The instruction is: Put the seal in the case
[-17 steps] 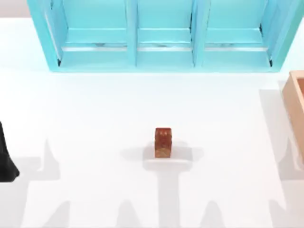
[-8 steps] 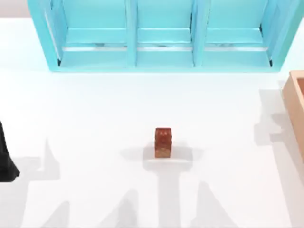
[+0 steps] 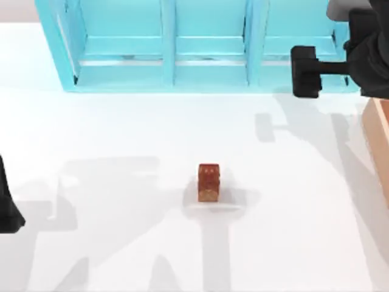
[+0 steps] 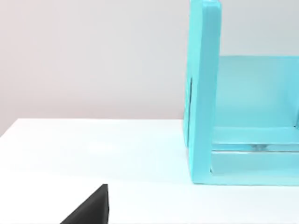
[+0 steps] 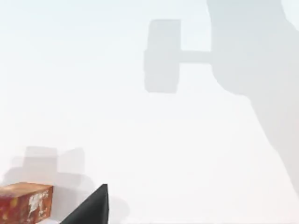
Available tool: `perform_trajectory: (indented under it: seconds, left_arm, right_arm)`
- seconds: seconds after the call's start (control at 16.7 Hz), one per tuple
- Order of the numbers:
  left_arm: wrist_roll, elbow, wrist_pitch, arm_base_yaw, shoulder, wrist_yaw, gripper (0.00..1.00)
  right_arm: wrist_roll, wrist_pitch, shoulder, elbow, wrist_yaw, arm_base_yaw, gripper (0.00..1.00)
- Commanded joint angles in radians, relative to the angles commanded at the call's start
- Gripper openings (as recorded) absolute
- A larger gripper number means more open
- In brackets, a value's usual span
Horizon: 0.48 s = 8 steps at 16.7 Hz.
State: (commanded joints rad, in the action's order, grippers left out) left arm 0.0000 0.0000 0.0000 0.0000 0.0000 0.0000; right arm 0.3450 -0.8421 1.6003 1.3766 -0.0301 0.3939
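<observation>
The seal [image 3: 208, 182] stands upright near the table's [image 3: 121, 134] middle, untouched. The right gripper [image 3: 304, 72] hangs high near the far right corner — its fingers' state I cannot tell. Approach step — next it must descend over the seal.

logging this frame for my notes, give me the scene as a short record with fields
seal: upright on the table, near the middle, untouched
case: blue case at the table's far edge, three open bays, nothing visible in them
box: tan box at the right edge
right arm: right gripper high at the upper right, over the case's right end, far from the seal
left arm: parked at the left edge
task state: seal not yet picked
</observation>
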Motion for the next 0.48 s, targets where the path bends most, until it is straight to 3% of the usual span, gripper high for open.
perform_trajectory:
  seconds: [0.48]
  left_arm:
    - [0.000, 0.000, 0.000, 0.000, 0.000, 0.000, 1.00]
  right_arm:
    - [0.272, -0.431, 0.564, 0.546, 0.013, 0.235, 1.00]
